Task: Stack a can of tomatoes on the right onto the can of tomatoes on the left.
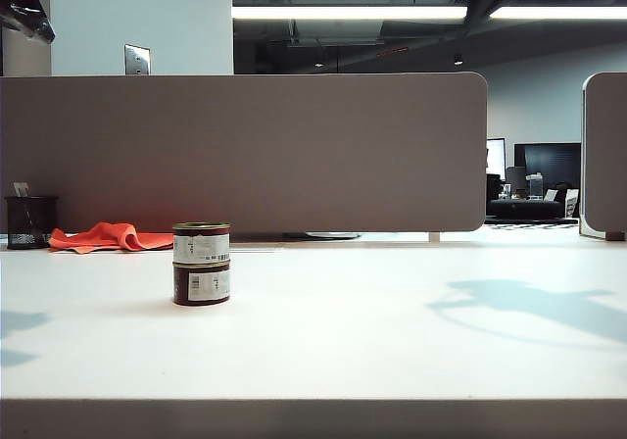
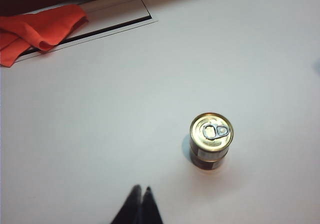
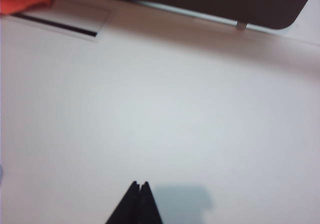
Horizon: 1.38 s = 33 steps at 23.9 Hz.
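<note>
The two cans of tomatoes are standing as one column on the left part of the table (image 1: 392, 341), a little back from its near edge. The upper can (image 1: 201, 243) is sitting squarely on the lower can (image 1: 202, 284), their sides lining up, so the stack looks settled and balanced with nothing touching it. In the left wrist view the upper can is showing its gold lid and pull tab from above, hiding most of the can under it.

The left hand (image 2: 140, 190) is hovering above the table, near the stack but apart from it, with its two fingers pressed together on nothing. The right hand (image 3: 139, 185) is hanging over bare table well away from the cans, its fingers likewise pressed together and empty; its view is slightly blurred. Part of the left arm is showing in the upper left corner of the exterior view, with shadows on the table at the right and far left.

Judging from this layout, the stacking looks done, and both hands seem to be keeping clear so as not to nudge the column.

An orange cloth (image 1: 108, 236) is lying at the far left, beside a black mesh cup (image 1: 30, 222), in front of the grey partition (image 1: 245, 150).
</note>
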Motion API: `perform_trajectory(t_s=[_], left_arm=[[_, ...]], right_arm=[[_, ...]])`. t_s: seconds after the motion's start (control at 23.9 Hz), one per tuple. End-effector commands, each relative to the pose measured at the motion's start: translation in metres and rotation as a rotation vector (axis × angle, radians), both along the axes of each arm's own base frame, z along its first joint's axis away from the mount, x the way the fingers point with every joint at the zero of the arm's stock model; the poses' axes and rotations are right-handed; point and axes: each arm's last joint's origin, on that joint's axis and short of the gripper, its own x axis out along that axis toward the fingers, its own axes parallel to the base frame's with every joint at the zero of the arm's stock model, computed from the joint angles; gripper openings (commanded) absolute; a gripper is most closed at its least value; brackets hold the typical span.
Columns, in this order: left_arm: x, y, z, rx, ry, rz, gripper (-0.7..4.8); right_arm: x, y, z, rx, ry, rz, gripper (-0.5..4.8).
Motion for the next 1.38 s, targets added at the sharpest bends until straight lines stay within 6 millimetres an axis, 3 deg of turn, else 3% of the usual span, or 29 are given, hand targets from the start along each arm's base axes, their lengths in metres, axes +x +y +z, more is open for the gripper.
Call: perform_trajectory(t_s=[0.04,0.42,0.84,1.13,1.38], left_arm=[[-0.004,0.0,0.008,-0.043,-0.045,-0.034,0.16],[-0.035,0.01,-0.01,-0.081,-0.109,-0.032,0.16],[-0.062,0.018,-0.044,-0.121,-0.188,-0.074,0.16],[-0.062,0.019,-0.07,-0.198,-0.099,0.029,0.17],[-0.06,0.019,-0.083,-0.188,-0.233,0.004,0.16]], right_arm=[[-0.026,-0.01,0.0,0.032,-0.091,-0.003,-0.06],[-0.09,-0.037,-0.041,0.014,-0.089,-0.037,-0.06],[-0.143,-0.056,-0.08,0.077,-0.183,0.01,-0.05],[-0.151,-0.061,-0.113,0.021,-0.075,-0.046,0.14],[-0.154,-0.062,-0.129,0.095,-0.251,-0.047,0.23]])
